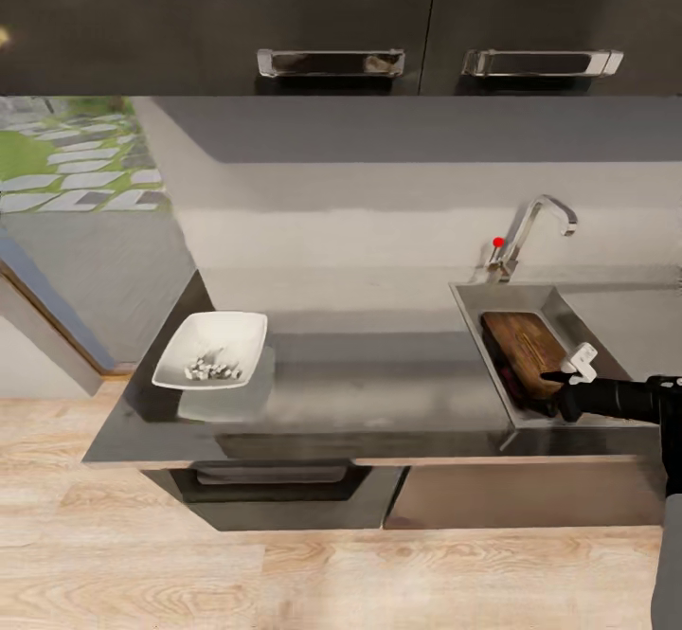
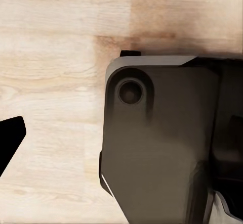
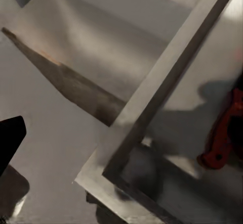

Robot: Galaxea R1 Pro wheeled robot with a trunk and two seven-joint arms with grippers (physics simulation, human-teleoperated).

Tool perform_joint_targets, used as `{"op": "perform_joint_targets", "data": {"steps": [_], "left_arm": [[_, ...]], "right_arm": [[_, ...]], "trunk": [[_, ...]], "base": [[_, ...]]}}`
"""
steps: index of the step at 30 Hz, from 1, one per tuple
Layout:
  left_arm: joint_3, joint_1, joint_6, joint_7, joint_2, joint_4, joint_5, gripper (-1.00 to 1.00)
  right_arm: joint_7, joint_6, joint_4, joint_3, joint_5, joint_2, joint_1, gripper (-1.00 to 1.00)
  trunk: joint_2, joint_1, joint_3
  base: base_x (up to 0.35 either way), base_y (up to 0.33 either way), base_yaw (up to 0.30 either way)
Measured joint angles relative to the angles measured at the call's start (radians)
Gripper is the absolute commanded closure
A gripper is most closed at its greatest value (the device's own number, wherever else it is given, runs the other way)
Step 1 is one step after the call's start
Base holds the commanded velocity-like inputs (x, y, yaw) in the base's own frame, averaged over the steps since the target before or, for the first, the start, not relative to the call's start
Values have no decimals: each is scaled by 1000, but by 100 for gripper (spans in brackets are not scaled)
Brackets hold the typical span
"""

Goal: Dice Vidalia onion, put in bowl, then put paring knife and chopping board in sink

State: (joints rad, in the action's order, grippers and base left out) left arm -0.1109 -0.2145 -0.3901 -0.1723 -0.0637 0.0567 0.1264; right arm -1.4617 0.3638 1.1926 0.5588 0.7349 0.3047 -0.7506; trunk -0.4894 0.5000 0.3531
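The brown chopping board (image 1: 521, 344) lies tilted inside the sink (image 1: 471, 313) at the right end of the countertop (image 1: 379, 379). My right gripper (image 1: 566, 371) hovers open over the board's near right corner, holding nothing. In the right wrist view the paring knife's red handle (image 3: 220, 138) rests on the sink floor beyond the steel rim (image 3: 167, 82), and one black finger (image 3: 11, 135) shows at the edge. The white bowl (image 1: 242, 327) at the counter's left end holds pale diced onion (image 1: 213, 367). The left wrist view shows a black finger (image 2: 10, 142) over the wooden floor, open, beside my own base (image 2: 162, 143).
A chrome tap (image 1: 535, 223) with a red knob (image 1: 498, 243) stands behind the sink. Dark wall cabinets (image 1: 332, 5) hang above. The drainer side (image 1: 635, 327) lies right of the basin. A drawer front (image 1: 275, 488) sits under the counter, with wooden floor (image 1: 284, 573) in front.
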Motion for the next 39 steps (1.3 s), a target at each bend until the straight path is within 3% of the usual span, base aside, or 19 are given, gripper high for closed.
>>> {"op": "perform_joint_targets", "data": {"steps": [20,26,32,39], "left_arm": [[0,0,1,0,0,-1,0,-100],[0,0,2,0,0,-1,0,-100],[0,0,2,0,1,-1,0,-100],[0,0,0,0,1,-1,0,-100]], "right_arm": [[2,-1,-14,-2,1,-14,0,-100],[11,-11,-67,-3,4,-16,0,-100],[73,-111,-207,-4,5,-17,0,-100],[231,-319,-511,-6,30,-13,0,-100]], "trunk": [[0,0,0],[0,0,0],[0,-1,0],[0,-1,0]], "base": [[-308,107,0],[-166,64,0],[-15,5,0],[-1,0,0]]}}
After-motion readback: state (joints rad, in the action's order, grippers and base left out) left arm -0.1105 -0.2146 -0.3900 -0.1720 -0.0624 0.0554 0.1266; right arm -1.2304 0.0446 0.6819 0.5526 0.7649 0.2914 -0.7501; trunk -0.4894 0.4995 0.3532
